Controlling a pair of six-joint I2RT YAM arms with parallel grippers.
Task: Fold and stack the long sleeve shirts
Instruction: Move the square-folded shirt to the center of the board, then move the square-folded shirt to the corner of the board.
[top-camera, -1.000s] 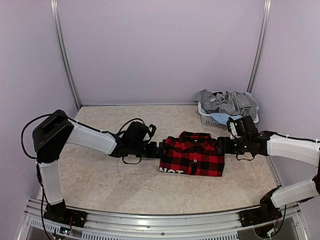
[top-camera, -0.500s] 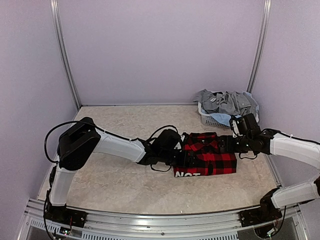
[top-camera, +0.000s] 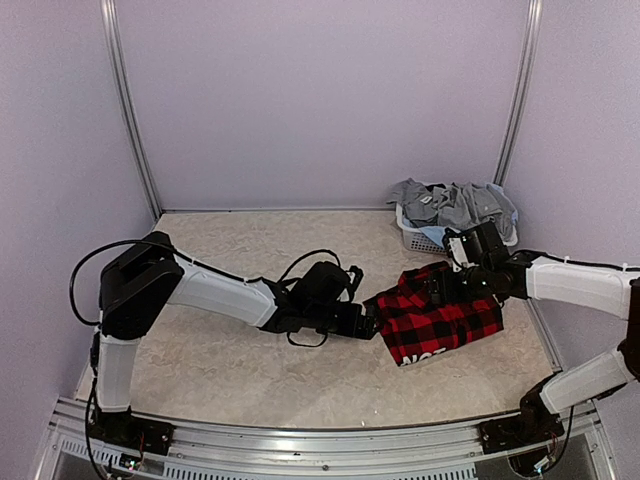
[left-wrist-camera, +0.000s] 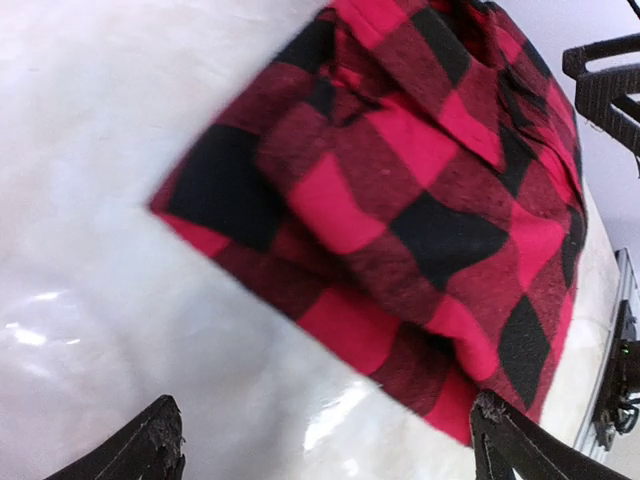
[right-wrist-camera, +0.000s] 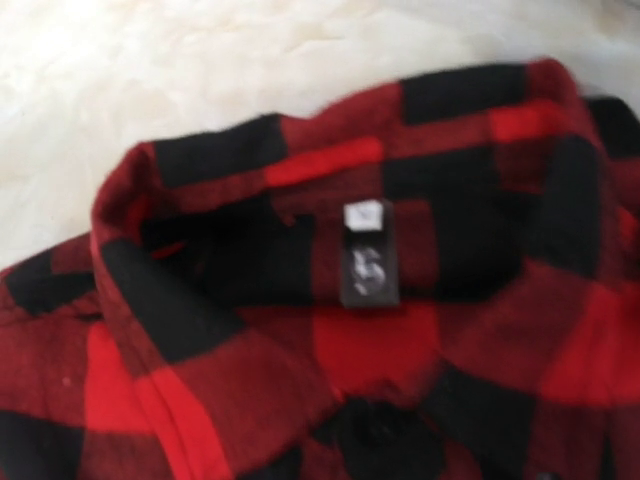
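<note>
The plaid shirt lies folded and skewed on the table, right of centre, white lettering at its near edge too small to read; the left gripper is just beside its left corner, fingertips wide apart with nothing between them; the right gripper is over the collar, its fingers unseen, so gripping or not I cannot tell; the grey shirt is heaped in the basket, far right.
</note>
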